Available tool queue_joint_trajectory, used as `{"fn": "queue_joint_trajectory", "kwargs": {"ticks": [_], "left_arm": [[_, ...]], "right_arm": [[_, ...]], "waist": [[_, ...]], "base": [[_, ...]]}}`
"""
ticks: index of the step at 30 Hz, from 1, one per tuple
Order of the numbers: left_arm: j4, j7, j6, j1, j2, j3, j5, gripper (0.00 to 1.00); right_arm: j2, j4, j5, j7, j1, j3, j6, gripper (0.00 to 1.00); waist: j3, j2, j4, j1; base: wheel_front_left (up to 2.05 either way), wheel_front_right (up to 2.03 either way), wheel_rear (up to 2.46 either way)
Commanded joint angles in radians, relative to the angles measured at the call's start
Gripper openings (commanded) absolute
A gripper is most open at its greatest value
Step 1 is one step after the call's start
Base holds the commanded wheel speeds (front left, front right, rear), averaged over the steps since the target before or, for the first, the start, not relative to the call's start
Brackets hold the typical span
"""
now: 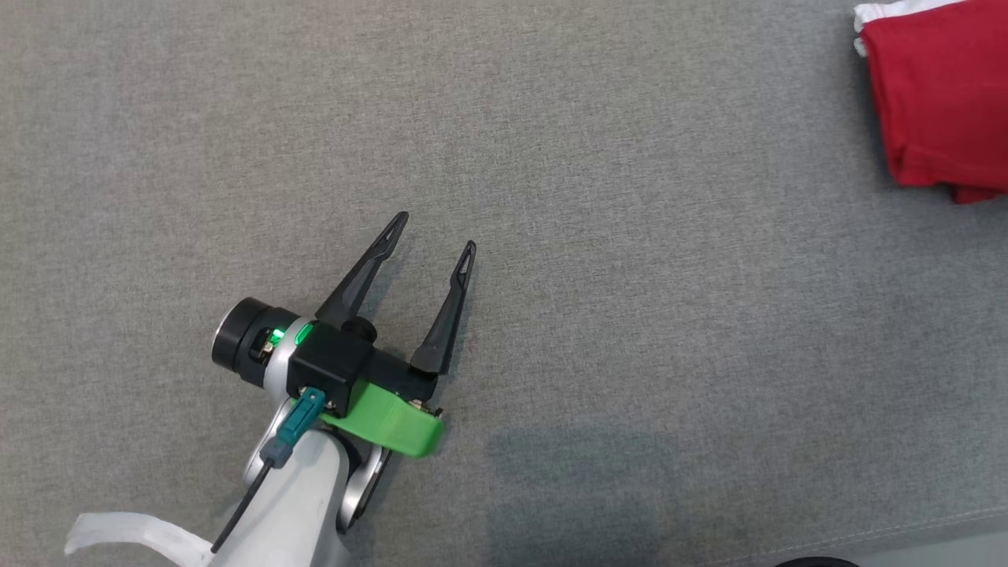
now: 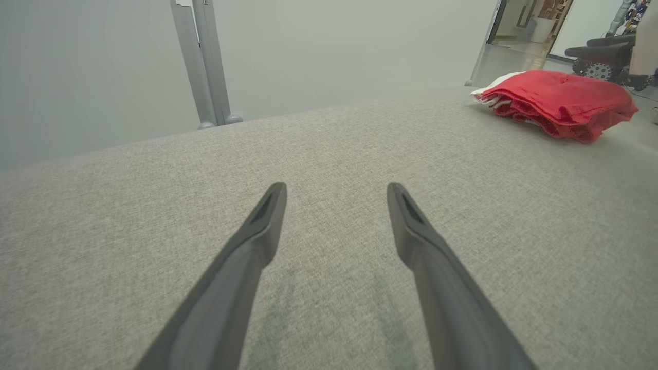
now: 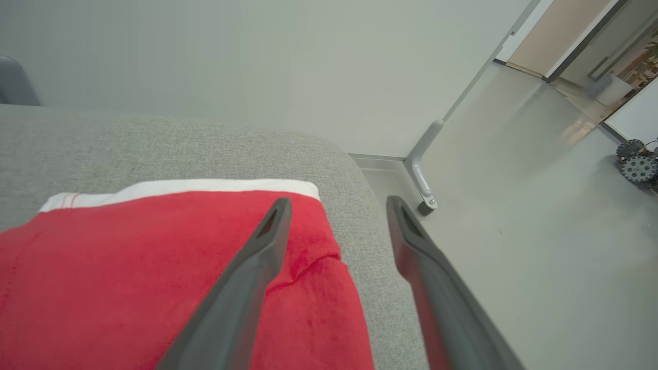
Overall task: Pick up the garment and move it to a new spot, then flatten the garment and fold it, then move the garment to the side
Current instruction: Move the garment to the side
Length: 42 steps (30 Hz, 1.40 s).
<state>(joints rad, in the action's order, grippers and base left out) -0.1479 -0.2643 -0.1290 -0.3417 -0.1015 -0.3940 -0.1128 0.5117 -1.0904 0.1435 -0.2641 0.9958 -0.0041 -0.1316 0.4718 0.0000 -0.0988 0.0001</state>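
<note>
Head view: The left hand lies low over the grey fabric-covered counter, in the lower left. Its pale forearm rises from the bottom edge. The two dark fingers point up and to the right, spread wide with nothing between them. The red garment, folded and with a white edge, sits at the far upper right corner, well apart from this hand.

Left wrist view: The left hand is open, with bare counter showing between its fingers. The garment lies as a folded stack near the counter's far right edge. A grey metal post stands beyond the far edge.

Right wrist view: The right hand points outward over the counter's rounded corner, fingers parted and gripping nothing. One finger crosses the garment, the other the counter's edge and the floor. The garment lies flat by that corner, its white band towards the far side.
</note>
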Motion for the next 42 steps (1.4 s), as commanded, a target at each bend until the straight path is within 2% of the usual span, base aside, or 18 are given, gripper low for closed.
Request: {"fn": "queue_joint_trajectory", "kwargs": {"ticks": [1,5,9,10,16,25,33,42], "left_arm": [[-0.001,0.0,-0.002,-0.023,-0.004,0.001,0.005,1.0],[-0.009,0.0,-0.002,-0.018,0.003,0.009,-0.001,1.0],[-0.017,0.0,-0.002,0.005,0.012,0.039,-0.001,1.0],[-0.017,0.0,-0.002,0.005,0.012,0.039,-0.001,1.0],[-0.045,0.0,0.018,0.039,0.028,0.12,0.022,1.0],[-0.102,0.0,0.032,0.12,0.043,0.214,0.011,1.0],[-0.15,0.0,0.028,0.213,0.047,0.266,0.019,1.0],[-0.189,0.0,0.026,0.289,0.049,0.332,0.026,1.0]], "right_arm": [[0.027,0.014,-0.066,0.0,0.019,-0.059,0.002,1.0],[0.007,0.097,-0.19,0.0,0.006,-0.214,0.002,1.0],[-0.101,0.221,-0.255,0.0,-0.04,-0.25,0.002,1.0],[-0.101,0.221,-0.255,0.0,-0.04,-0.25,0.002,1.0],[-0.231,0.392,-0.216,0.0,-0.178,-0.136,0.002,1.0],[-0.295,0.501,-0.062,0.0,-0.414,0.026,0.002,1.0],[-0.35,0.541,0.01,0.0,-0.621,0.038,0.002,1.0],[-0.413,0.539,-0.032,0.0,-0.767,0.002,0.002,1.0]], "waist": [[0.028,0.0,0.027,-0.0001],[0.013,0.0,0.025,-0.0001],[-0.028,0.0,0.019,-0.0001],[-0.028,0.0,0.019,-0.0001],[-0.112,0.0,0.022,-0.0001],[-0.258,0.0,0.062,-0.0001],[-0.374,0.0,0.088,-0.0001],[-0.485,0.0,0.112,-0.0001]], "base": [[0.0,0.0,0.0],[0.0,0.0,0.0],[0.0,0.0,0.0],[0.0,0.0,0.0],[0.0,0.0,0.0],[0.0,0.0,0.0],[0.0,0.0,0.0],[0.0,0.0,0.0]]}}
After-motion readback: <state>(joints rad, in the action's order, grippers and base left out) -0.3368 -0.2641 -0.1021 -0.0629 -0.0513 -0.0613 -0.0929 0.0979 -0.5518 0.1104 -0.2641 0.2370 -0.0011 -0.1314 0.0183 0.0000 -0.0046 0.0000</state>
